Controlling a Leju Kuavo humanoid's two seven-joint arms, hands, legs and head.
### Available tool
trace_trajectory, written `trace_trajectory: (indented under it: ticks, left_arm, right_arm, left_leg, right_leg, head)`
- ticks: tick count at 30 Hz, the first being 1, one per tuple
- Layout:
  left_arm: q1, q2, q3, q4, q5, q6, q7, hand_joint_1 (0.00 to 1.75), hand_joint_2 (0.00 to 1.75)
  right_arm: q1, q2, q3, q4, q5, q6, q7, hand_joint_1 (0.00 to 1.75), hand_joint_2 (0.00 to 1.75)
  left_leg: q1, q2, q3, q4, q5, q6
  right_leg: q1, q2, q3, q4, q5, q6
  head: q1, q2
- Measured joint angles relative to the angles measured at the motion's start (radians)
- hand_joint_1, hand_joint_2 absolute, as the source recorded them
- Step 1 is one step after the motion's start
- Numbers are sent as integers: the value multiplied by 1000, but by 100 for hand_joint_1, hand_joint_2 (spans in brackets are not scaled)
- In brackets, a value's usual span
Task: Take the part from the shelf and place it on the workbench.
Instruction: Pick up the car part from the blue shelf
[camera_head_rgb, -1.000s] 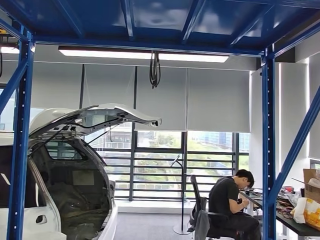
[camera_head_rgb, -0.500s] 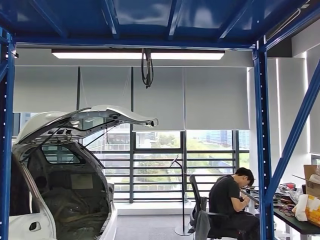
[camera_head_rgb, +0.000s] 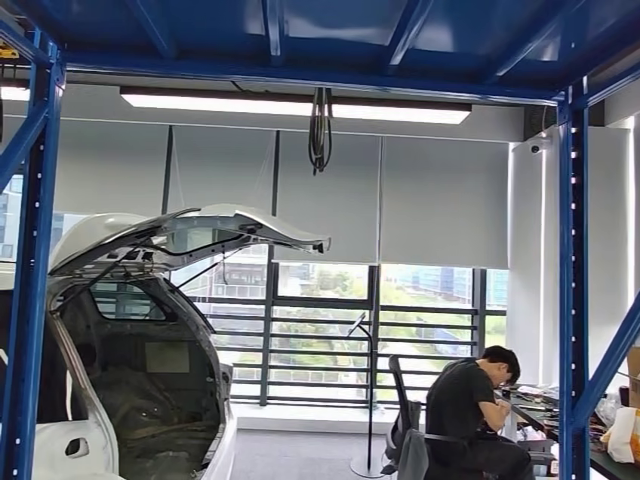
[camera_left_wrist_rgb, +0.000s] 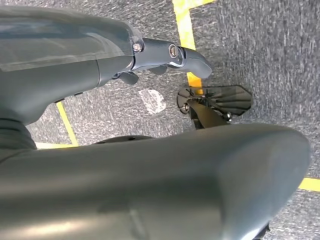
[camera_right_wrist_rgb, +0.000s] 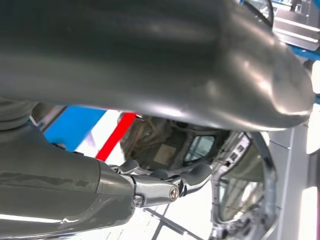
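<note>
Blue racking (camera_head_rgb: 34, 300) frames our outlook on a white car body (camera_head_rgb: 136, 330) with its tailgate raised; beyond it, to the right, one person (camera_head_rgb: 472, 410) sits at one cluttered tabletop (camera_head_rgb: 615, 462). Our view has swung back leftward and dipped slightly since half a second ago, so we judge we are turning, not yet reaching. Our left hand (camera_left_wrist_rgb: 113, 65) hangs over grey floor with yellow lines, fingers extended, holding nothing; our right hand (camera_right_wrist_rgb: 151, 182), fingers extended, is also empty. We cannot yet locate the part.
</note>
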Motion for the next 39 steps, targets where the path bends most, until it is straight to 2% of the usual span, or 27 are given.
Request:
trace_trajectory:
  ticks: [1,2,4,5,6,10,14,18,24,29,34,39]
  left_arm:
    - [1,0,0,0,0,0,0,0,0]
    - [2,0,0,0,1,0,0,0,0]
    - [2,-1,1,0,6,0,-2,0,0]
    - [2,-2,1,1,9,0,-2,0,0]
    - [2,-2,2,1,11,1,-3,0,0]
    - [3,-4,8,1,20,3,0,0,0]
    - [0,-5,11,1,22,6,5,0,0]
    - [0,-5,11,1,20,11,5,0,0]
    - [0,-5,11,1,8,9,5,0,0]
    - [0,-5,10,1,-4,6,2,0,0]
    - [-1,-5,7,1,-11,2,-4,0,0]
    - [-3,-5,0,1,-20,-1,-4,0,0]
  right_arm:
    - [8,-3,-6,2,-9,2,2,0,0]
    - [15,-7,-14,4,-16,2,3,0,0]
    - [30,-13,-34,4,-1,-13,3,0,87]
    - [37,-14,-45,3,25,-29,3,0,131]
    - [45,-14,-57,2,65,-51,3,0,175]
    - [73,-3,-90,-13,347,-187,30,0,175]
    - [89,14,-94,-17,705,-329,117,0,175]
    - [99,19,-88,-3,931,-396,193,0,175]
    - [107,12,-63,71,1051,-380,255,0,175]
    - [97,4,-40,182,1063,-344,282,0,175]
    - [62,1,-24,309,1086,-324,318,0,175]
    - [11,3,-11,420,1193,-354,380,0,175]
  left_leg:
    - [-2,-1,7,0,-5,1]
    - [-4,-3,15,0,-10,1]
    - [-5,-6,32,-1,-22,-2]
    - [-6,-8,37,-1,-27,-5]
    - [-6,-8,39,-1,-31,-9]
    - [-7,-7,43,-9,-36,-13]
    - [-7,-6,47,-17,-35,-15]
    - [-7,-6,49,-20,-34,-20]
    - [-7,-6,50,-21,-34,-22]
    - [-9,-6,51,-21,-34,-22]
    - [-11,-6,51,-21,-34,-22]
    - [-12,-6,51,-21,-34,-22]
  right_leg:
    - [0,0,-18,11,16,-1]
    - [1,0,-16,-20,52,-5]
    - [8,0,26,-151,140,-19]
    - [13,0,46,-207,168,-27]
    - [17,1,59,-243,181,-33]
    - [20,6,64,-263,181,-31]
    - [21,6,64,-263,177,-36]
    - [21,6,64,-263,176,-38]
    - [20,6,66,-262,176,-38]
    - [19,5,67,-262,176,-38]
    - [17,5,67,-263,176,-38]
    - [16,5,67,-263,176,-38]
  head:
    - [0,0]
    - [0,0]
    - [0,0]
    - [0,0]
    - [0,0]
    - [1,0]
    - [1,0]
    - [1,0]
    - [1,0]
    - [1,0]
    - [1,0]
    - [1,0]
